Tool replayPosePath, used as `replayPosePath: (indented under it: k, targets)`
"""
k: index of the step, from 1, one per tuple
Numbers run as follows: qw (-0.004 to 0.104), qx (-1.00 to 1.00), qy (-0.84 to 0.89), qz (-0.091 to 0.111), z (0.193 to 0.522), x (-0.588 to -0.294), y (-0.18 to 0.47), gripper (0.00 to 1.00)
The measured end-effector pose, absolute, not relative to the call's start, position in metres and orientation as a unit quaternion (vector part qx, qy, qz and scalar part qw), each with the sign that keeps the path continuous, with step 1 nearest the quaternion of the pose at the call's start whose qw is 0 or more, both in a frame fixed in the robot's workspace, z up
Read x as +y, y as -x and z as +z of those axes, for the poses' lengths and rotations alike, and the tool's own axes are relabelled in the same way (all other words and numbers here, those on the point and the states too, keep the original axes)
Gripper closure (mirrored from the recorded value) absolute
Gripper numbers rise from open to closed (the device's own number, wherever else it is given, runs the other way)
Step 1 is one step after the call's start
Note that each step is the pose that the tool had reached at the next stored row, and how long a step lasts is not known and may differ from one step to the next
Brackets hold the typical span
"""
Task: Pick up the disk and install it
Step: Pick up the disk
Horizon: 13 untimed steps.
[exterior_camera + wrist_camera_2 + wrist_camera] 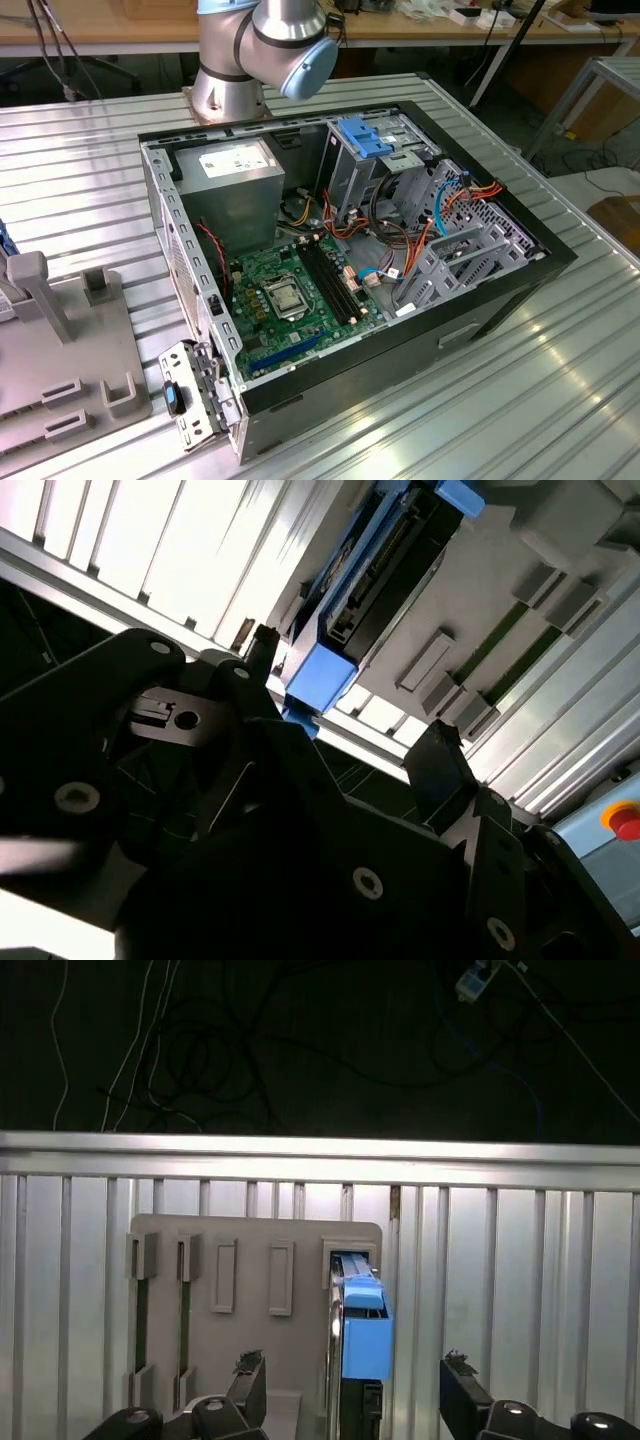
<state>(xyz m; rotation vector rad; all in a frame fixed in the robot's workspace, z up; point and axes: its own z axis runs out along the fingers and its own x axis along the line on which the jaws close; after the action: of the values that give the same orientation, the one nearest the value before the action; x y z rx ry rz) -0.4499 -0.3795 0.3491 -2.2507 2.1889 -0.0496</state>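
In the first wrist view, the gripper [352,1370] was wide open and held nothing. Just past it, the disk [362,1335] stood on its edge in a slot of a grey holder [250,1250], in line with the gap between the two fingers [250,1385]. The holder lay on a shiny ribbed metal table [520,1280]. In the exterior view, the holder [60,350] sat at about eight o'clock from the open computer case [480,300]. The arm [262,45] stood at about twelve o'clock from the case.

One disk [365,1345], one open computer case [500,300], one grey slotted fixture [250,1260].
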Motion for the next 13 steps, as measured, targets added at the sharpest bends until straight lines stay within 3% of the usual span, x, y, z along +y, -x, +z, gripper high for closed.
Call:
replayPosePath:
  k: [5,6,8,10,13]
  targets:
    - [0.001,0.697,0.717,-0.016,0.339,-0.379,0.450,0.23]
    - [0.001,0.697,0.717,-0.016,0.337,-0.379,0.450,0.30]
    - [0.001,0.697,0.717,-0.016,0.333,-0.379,0.450,0.30]
    - [0.001,0.697,0.717,-0.016,0.330,-0.379,0.451,0.43]
    - [0.001,0.697,0.717,-0.016,0.326,-0.378,0.452,0.43]
